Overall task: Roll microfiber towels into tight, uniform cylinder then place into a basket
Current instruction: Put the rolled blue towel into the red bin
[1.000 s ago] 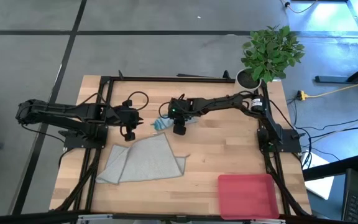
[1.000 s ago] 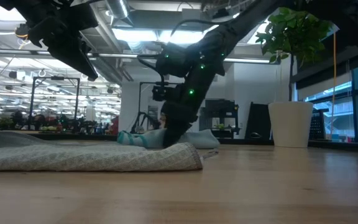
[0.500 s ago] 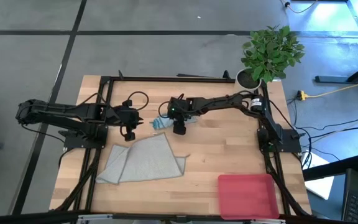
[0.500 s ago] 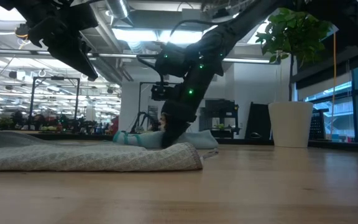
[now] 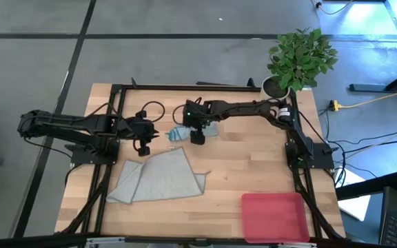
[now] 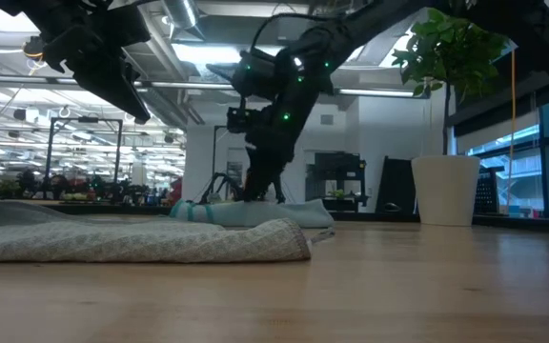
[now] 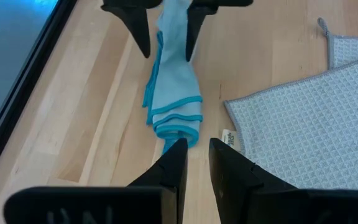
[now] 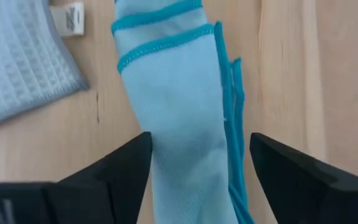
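Jaws of the right gripper (image 8: 194, 171) stand open, one finger either side of the rolled light teal-blue microfiber towel (image 5: 178, 133) without pinching it, near 12 o'clock on the wooden desk (image 5: 253, 165). Left gripper (image 7: 194, 163) hovers at the roll's other end, about 10 o'clock; jaws nearly closed, a narrow gap between them, nothing held.

Larger pale grey-green waffle-weave towel (image 5: 158, 176) lies flat and partly folded toward 7 o'clock, not rolled yet. Bright pink shallow plastic basket (image 5: 274, 217) sits at 5 o'clock, well apart from both towels, nothing in it.

Handling, my guess: teal roll is light, soft and limp, loose layers showing at the end, so it will likely spring open or sag if picked by one tip. Best hold looks like across the middle of the roll, squeezing all layers together. Grey towel is thicker, textured, probably grips better.
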Controlling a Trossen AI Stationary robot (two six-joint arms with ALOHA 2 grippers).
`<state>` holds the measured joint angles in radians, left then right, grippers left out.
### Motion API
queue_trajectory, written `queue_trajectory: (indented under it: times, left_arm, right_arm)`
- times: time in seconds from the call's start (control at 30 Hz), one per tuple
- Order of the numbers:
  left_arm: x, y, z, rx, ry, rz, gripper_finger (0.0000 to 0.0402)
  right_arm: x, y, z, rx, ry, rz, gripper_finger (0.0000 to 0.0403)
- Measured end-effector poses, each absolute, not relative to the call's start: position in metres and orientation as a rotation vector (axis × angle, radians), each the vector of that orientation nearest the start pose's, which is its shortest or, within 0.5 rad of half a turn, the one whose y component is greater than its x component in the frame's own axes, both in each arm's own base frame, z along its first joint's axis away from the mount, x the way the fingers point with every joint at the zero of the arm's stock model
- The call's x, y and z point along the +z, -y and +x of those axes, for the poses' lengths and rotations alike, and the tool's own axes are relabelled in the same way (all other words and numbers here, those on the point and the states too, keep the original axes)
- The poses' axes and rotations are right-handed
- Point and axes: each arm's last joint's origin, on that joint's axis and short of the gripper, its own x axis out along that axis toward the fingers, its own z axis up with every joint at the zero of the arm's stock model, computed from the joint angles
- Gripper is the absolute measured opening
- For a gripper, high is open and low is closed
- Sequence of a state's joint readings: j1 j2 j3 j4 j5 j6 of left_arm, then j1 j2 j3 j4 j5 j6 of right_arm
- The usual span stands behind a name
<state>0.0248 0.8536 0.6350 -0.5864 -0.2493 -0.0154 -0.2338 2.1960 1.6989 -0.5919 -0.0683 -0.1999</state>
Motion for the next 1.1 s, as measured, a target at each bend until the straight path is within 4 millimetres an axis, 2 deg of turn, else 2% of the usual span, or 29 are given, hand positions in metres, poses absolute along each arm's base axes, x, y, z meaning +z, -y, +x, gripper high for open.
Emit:
queue_trajectory:
  times: [0.33,1.1]
  left_arm:
    - [0.239,-0.011,0.165,0.265,-0.8,0.076,0.0056]
    - [0.239,-0.011,0.165,0.265,-0.8,0.076,0.0056]
  right_arm:
    - [0.153,0.118,0.446,-0.027,-1.069,0.044,0.0272]
    - [0.154,0.118,0.446,-0.012,-1.063,0.015,0.0272]
